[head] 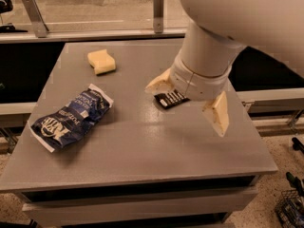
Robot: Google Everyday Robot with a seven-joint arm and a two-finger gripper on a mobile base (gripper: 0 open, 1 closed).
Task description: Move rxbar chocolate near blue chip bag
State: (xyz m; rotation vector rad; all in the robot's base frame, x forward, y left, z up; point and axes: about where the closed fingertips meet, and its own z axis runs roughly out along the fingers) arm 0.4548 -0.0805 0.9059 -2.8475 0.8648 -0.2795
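Observation:
The rxbar chocolate [170, 99] is a small flat black wrapper with white text. It lies on the grey table [142, 146] right of centre, partly hidden under my arm. The blue chip bag [71, 117] is large, dark blue and wrinkled. It lies on the table's left side, well apart from the bar. My gripper [189, 100] hangs over the bar with its pale fingers spread wide. One finger [159, 85] is at the bar's left and the other [217, 114] is at its right front. It holds nothing.
A pale yellow sponge [101, 61] lies at the table's back left. A rail with metal posts [158, 6] runs behind the table. The table's right edge is close to the gripper.

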